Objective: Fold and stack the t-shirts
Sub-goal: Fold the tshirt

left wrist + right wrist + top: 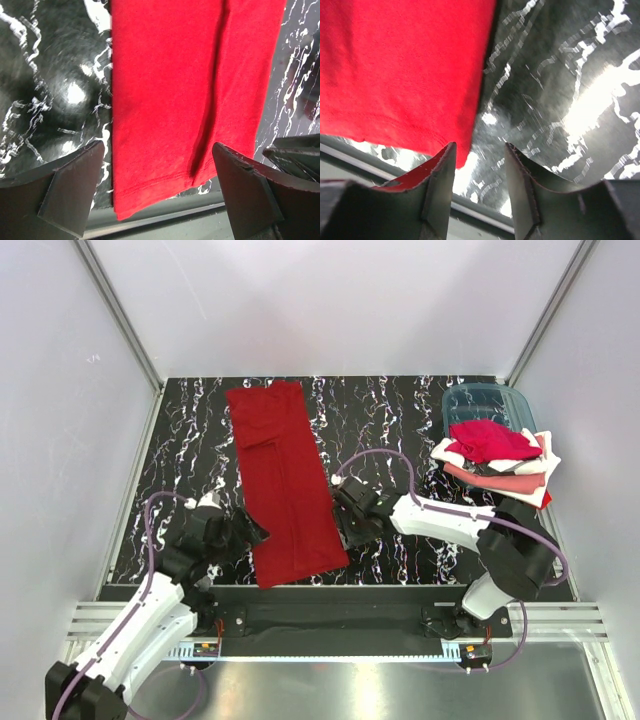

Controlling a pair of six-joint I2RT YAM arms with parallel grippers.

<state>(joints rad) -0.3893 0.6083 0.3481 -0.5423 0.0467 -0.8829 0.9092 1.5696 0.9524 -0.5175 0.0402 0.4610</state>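
On the table's left half: we are seeing the deep red t-shirt [285, 490] lying flat on the black, white-veined table [400, 420], folded into 1 long, narrow strip.
Long axis: it is running from the far side of the table to the near edge. It is leaning a little, so the near end is sitting further right than the far end.
Ends: the stitched hem is pointing toward the near edge and reaching it. The far end is showing 1 folded-over flap on its left part.
Pile of t-shirts [490, 445]: it is sitting at the far right, well apart from the strip. We are making out a red shirt on top, with white, pink and red layers beneath. How many shirts it is holding we cannot tell.
Bin [480, 400]: 1 teal translucent bin is lying just behind the pile, whose far side is overlapping the bin's near end.
Left gripper [250, 532]: it is sitting just beside the strip's left edge, close to the hem. Its jaws are standing wide apart and gripping nothing, and its wrist view is showing the hem end between the 2 fingers.
Right gripper [345, 528]: it is sitting at the strip's right edge near the hem. Its jaws are standing only narrowly apart, with bare table showing in the gap and the hem's right corner lying just beside 1 finger. We are seeing nothing gripped.
Count: we are counting 1 strip-folded shirt, 1 pile, 1 bin and 2 grippers.
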